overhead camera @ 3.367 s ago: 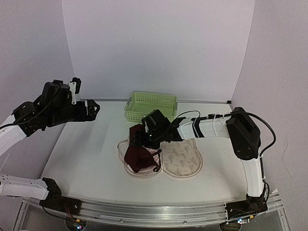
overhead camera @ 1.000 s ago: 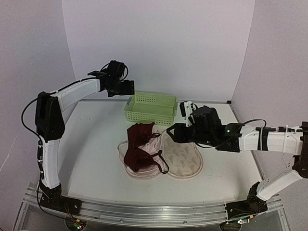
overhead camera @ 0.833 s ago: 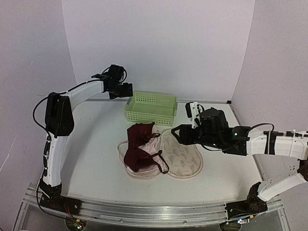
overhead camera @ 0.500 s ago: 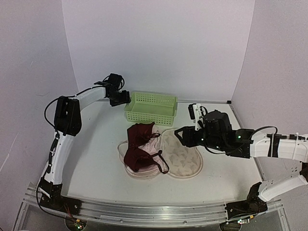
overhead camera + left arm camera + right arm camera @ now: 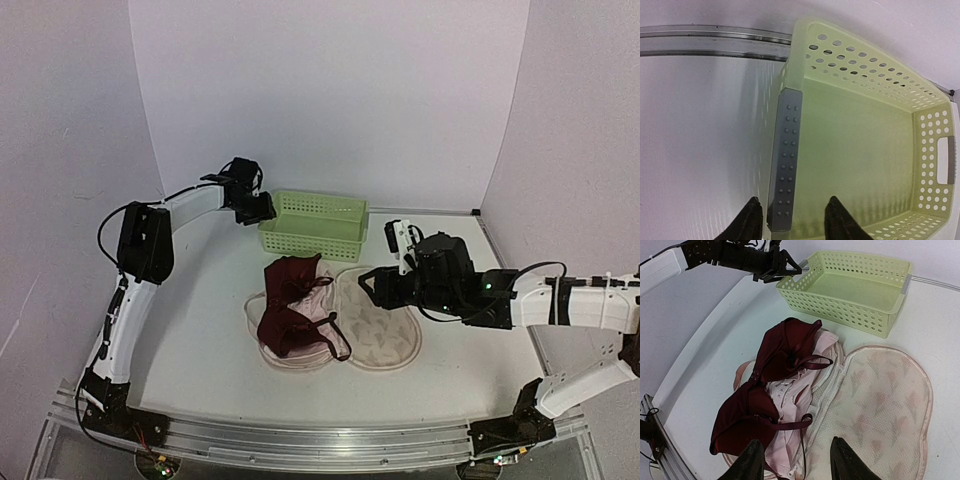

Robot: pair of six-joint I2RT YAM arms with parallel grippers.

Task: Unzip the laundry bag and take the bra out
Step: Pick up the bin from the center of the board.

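Half the job looks done: the bag (image 5: pixel 380 325) lies unzipped and spread flat on the table (image 5: pixel 190 330), both lobes open. The bra (image 5: pixel 285 312) is uncovered but rests on the left lobe, so lifting it clear is what remains. My right gripper (image 5: pixel 797 460) hovers above the bag, jaws apart and empty. My left gripper (image 5: pixel 795 222) is well away at the basket (image 5: pixel 310 240), jaws apart astride its grey rim grip (image 5: pixel 785 165), not clamped as far as I can see.
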